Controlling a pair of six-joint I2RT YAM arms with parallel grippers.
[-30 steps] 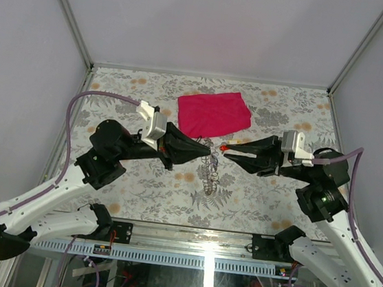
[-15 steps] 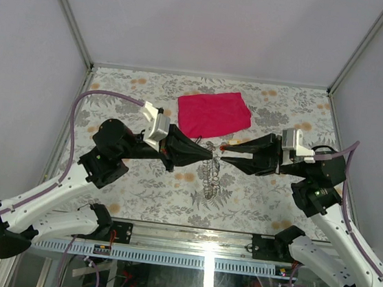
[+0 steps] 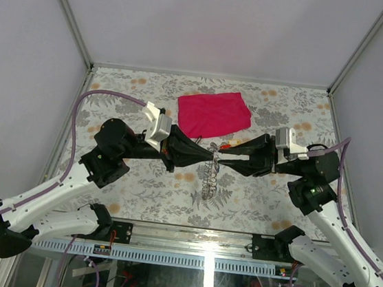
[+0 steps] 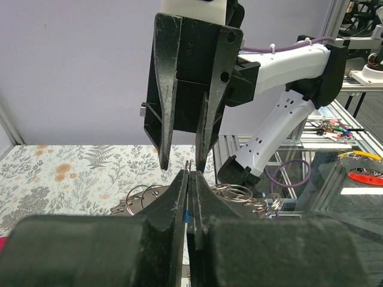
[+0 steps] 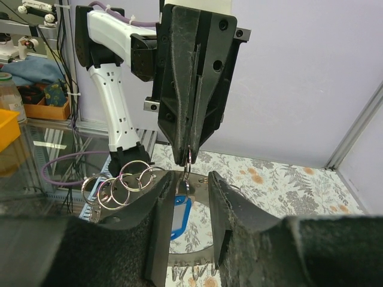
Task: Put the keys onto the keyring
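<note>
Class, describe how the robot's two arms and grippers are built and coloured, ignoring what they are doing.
The left arm and right arm each have white shell links joined by black joint housings. The left gripper and right gripper are black, each with two long tapering fingers. A purple cable loops along each arm, and a pale camera block sits at each wrist.

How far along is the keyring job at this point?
Done: left gripper holds the keyring pinched above the table. In hand: right gripper's open jaws flank it. To do: the threading; a blue tag and other rings show below it. More rings lie on the table.
</note>
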